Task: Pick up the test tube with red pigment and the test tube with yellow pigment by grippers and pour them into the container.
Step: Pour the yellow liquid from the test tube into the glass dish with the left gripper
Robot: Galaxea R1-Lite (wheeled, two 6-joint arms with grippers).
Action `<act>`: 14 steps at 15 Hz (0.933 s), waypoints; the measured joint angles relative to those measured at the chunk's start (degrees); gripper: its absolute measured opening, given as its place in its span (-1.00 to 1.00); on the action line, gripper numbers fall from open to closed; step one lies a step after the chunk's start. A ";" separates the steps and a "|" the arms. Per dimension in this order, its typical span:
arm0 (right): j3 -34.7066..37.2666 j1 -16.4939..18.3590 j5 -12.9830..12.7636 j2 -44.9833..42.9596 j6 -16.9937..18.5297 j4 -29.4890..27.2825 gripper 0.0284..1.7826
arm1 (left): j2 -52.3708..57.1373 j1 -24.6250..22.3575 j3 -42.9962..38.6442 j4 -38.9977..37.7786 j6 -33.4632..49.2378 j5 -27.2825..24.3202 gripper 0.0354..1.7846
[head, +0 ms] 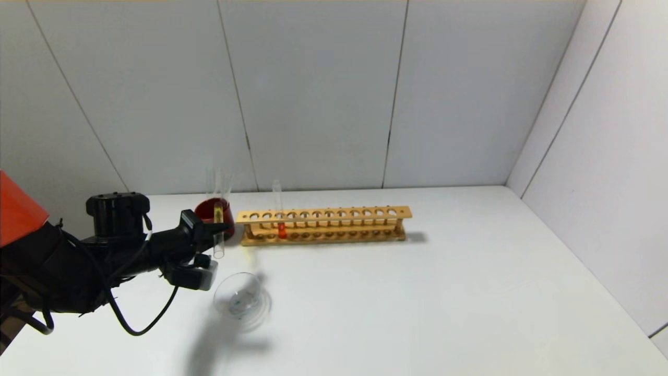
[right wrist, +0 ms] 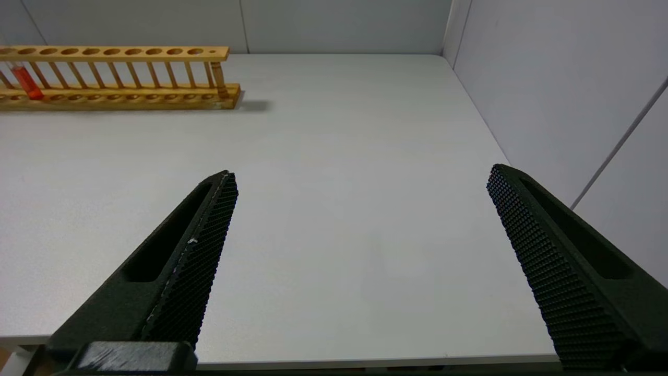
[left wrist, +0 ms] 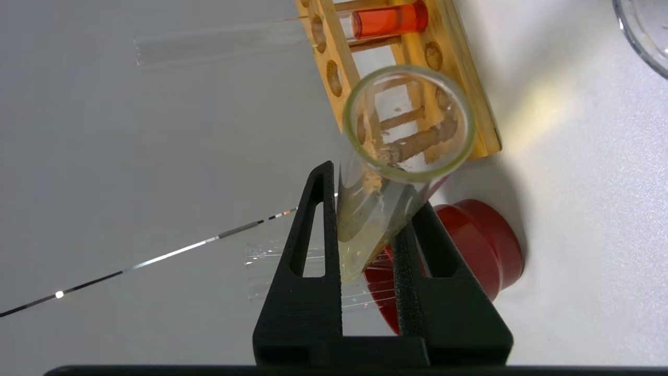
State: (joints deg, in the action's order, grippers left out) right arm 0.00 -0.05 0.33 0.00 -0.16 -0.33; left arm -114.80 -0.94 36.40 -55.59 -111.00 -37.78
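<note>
My left gripper (head: 222, 228) is shut on the test tube with yellow pigment (head: 218, 232) and holds it tipped over above the table, between the red cup and the container. In the left wrist view the fingers (left wrist: 313, 230) clamp this tube (left wrist: 386, 193), whose open rim faces the camera, with yellow liquid at its far end. The test tube with red pigment (head: 281, 228) stands in the wooden rack and also shows in the left wrist view (left wrist: 389, 20) and the right wrist view (right wrist: 25, 81). The container (head: 241, 301), a clear glass dish, sits in front of the held tube. My right gripper (right wrist: 360, 177) is open and empty.
A long wooden rack (head: 323, 224) stands at the back, right of a dark red cup (head: 211, 211) holding clear tubes (head: 219, 183). The cup (left wrist: 480, 250) lies just behind the held tube. Grey walls close in the back and right. The right arm is out of the head view.
</note>
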 joint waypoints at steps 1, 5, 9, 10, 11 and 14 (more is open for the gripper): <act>0.00 -0.02 -0.02 0.00 0.00 -0.02 0.96 | -0.06 0.10 0.00 0.05 -0.05 0.02 -0.67; 0.00 -0.02 0.00 0.00 0.00 0.00 0.96 | -0.06 0.15 0.00 0.07 -2.54 -0.43 -0.67; 0.00 -0.02 -0.02 0.00 0.00 0.00 0.96 | 0.16 0.37 -0.07 0.22 -5.01 -0.74 -0.67; 0.00 -0.02 0.00 0.00 0.00 -0.02 0.96 | 0.13 0.37 0.00 0.30 -5.81 -0.76 -0.67; 0.00 -0.02 0.00 0.00 0.00 0.00 0.96 | 0.09 0.48 0.20 0.72 -6.38 -0.67 -0.67; 0.00 -0.02 0.00 0.00 0.00 -0.02 0.96 | -0.37 1.21 1.99 3.89 -8.52 -0.67 -0.67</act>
State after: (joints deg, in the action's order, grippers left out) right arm 0.00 -0.07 0.33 0.00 -0.16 -0.35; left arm -115.16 0.27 38.39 -51.70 -119.52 -38.45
